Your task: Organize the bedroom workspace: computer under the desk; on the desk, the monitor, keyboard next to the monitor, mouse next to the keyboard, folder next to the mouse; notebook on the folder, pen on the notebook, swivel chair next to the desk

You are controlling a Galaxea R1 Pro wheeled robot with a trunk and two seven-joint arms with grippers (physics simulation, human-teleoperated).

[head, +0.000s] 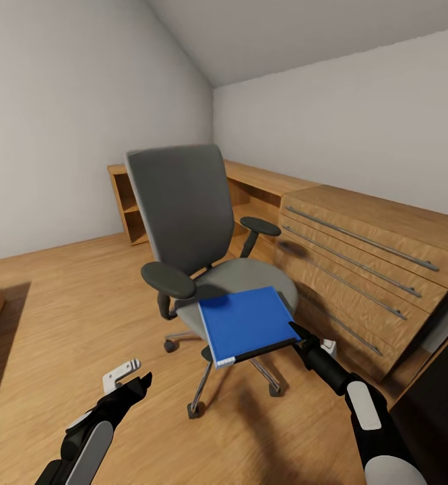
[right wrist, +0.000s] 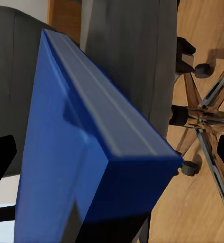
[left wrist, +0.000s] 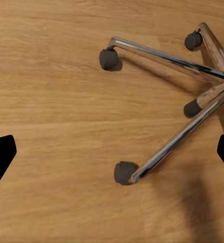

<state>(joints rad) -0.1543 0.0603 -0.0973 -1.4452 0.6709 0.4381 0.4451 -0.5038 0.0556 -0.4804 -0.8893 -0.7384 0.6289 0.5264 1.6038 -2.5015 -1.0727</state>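
Head view: one folder (head: 245, 323), one swivel chair (head: 183, 215).

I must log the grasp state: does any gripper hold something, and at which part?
The right gripper touches the folder at its right edge near the front corner; whether its jaws clamp it cannot be told. The left gripper holds nothing.
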